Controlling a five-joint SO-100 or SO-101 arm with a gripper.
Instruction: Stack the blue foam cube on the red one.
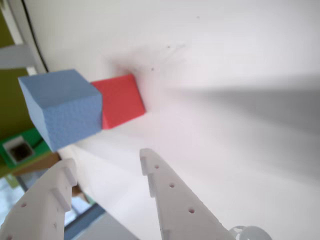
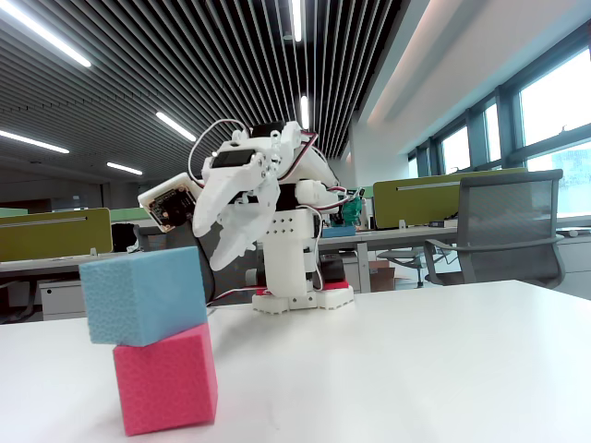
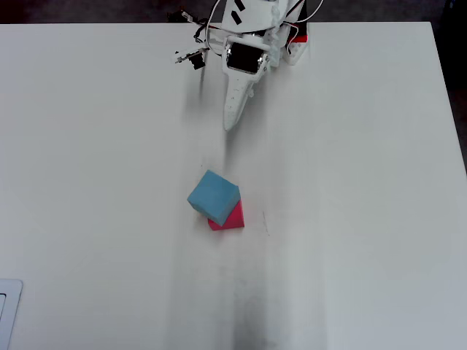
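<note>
Wrist view. Jaws (image 1: 107,172) enter from the lower edge, spread apart with nothing between them; the two perforated white fingers (image 1: 172,195) point up the picture toward the cubes. The blue foam cube (image 1: 62,107) sits ahead of the tips and to the left, well apart from them, with the red one (image 1: 121,101) showing behind and partly hidden by it. The white worktop (image 1: 225,60) fills much of the rest of the picture, with the room beyond it showing along the left and lower left.

Fixed view. The blue foam cube (image 2: 143,293) rests on top of the red one (image 2: 166,378), touching it, shifted to the left so that one side overhangs and slightly tilted. The offset suggests a loose release rather than a squared placement; the stack nevertheless appears to bear on enough foam to stand. The arm (image 2: 277,212) is folded back over its base (image 2: 300,300) at the far side of the worktop (image 2: 416,369), jaws hanging downward, far behind the stack. Judged from this, the stacking step looks complete and the arm is clear of it.

Overhead view. The blue foam cube (image 3: 213,195) covers most of the red one (image 3: 231,218), which shows only along the lower right edge, both rotated relative to the worktop (image 3: 365,182) edges. The jaws (image 3: 232,120) lie up the picture from the stack, well apart, aimed roughly toward it; their opening cannot be judged here.
</note>
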